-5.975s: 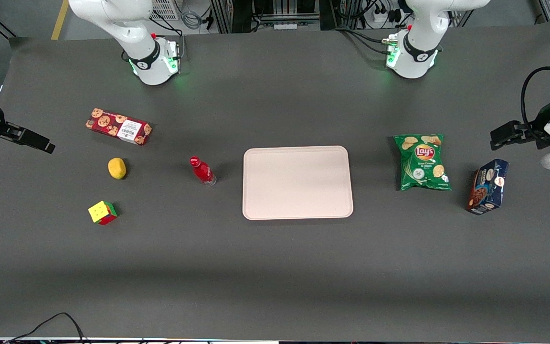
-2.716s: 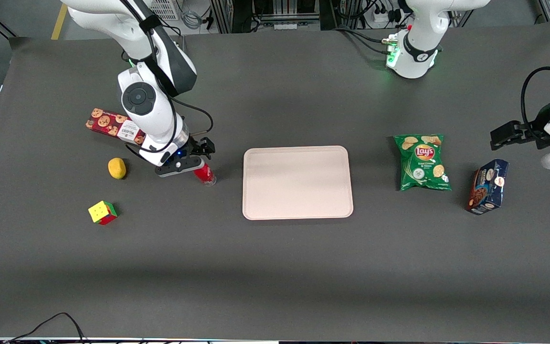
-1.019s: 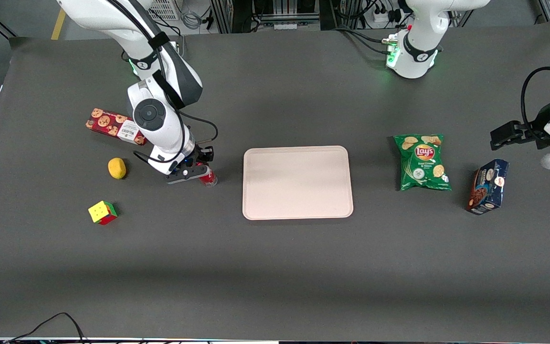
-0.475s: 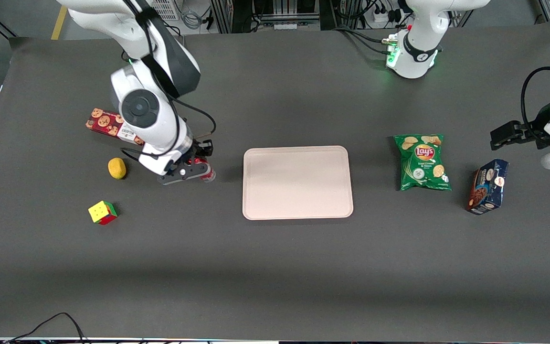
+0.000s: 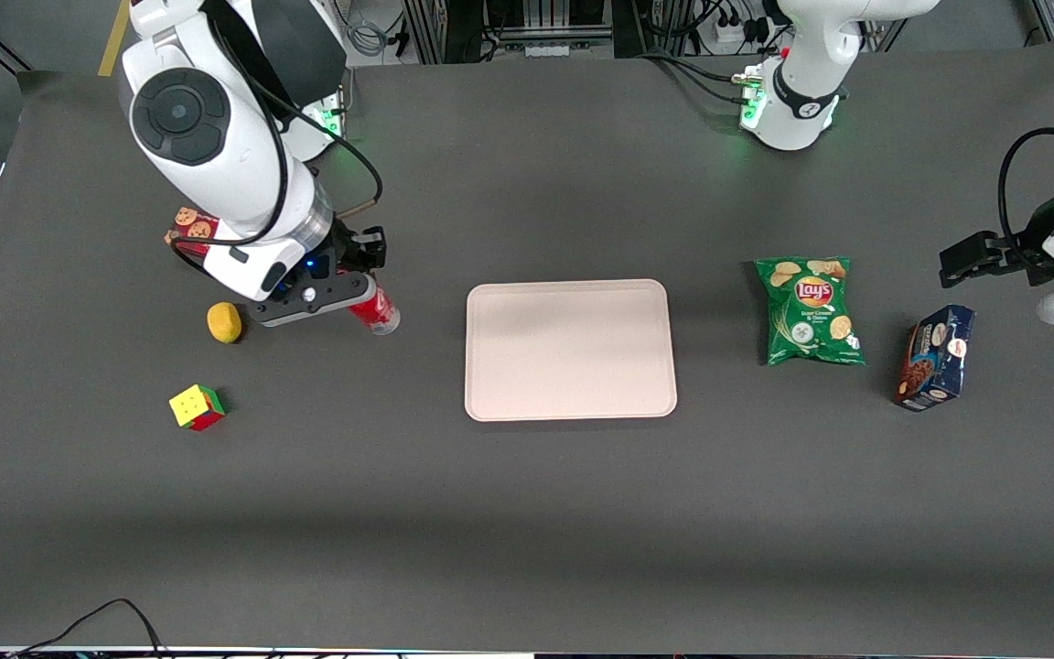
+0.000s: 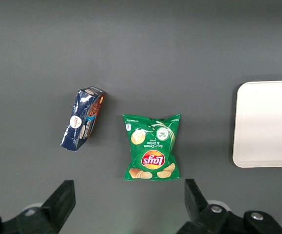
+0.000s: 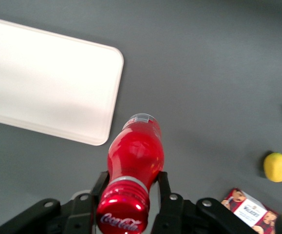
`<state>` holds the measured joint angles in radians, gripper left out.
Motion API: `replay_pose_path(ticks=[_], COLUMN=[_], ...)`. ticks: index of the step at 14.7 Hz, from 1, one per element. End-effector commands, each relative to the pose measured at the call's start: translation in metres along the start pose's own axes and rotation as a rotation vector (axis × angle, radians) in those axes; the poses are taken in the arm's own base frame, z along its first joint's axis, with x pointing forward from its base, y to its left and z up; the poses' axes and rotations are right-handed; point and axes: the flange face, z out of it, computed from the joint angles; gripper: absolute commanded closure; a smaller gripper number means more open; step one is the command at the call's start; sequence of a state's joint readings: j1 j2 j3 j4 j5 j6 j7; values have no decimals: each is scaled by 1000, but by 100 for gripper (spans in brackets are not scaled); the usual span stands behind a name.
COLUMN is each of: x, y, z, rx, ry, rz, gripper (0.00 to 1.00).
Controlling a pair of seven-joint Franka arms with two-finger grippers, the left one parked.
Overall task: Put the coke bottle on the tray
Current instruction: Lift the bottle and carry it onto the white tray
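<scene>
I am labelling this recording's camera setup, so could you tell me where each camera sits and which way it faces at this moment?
Front view: high above the table, looking down; both arms show, the gripper shut on the coke bottle beside the tray.
Left wrist view: on the parked arm, looking down at the chips bag and the blue box; its own fingers show.
Right wrist view: on the working arm, looking down along the held coke bottle; the gripper shows.
All three views share the tray.
</scene>
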<state>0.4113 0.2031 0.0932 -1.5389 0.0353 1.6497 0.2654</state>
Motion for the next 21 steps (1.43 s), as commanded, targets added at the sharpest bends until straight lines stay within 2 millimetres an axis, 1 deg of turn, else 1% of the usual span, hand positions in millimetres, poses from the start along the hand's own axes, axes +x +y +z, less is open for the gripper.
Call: replay_pose_path(ticks=[1,2,3,4,5,7,10,13,16,19,21], x=[-9,-9,0,10,20,39,55,66,71,68,69], y=[-71,-89,-98,-103,-108,-116,-121,-121,-119,-116,-111], z=[-2,7,19,35,58,95,135,165,193,212,218], rx=[21,30,42,48,47,50,49,40,26,14,10], ry=[8,12,29,39,37,51,64,70,41,10,0], rz=[11,22,51,53,46,47,34,36,53,60,65], gripper=[100,100,100,100,100,100,100,100,100,100,100])
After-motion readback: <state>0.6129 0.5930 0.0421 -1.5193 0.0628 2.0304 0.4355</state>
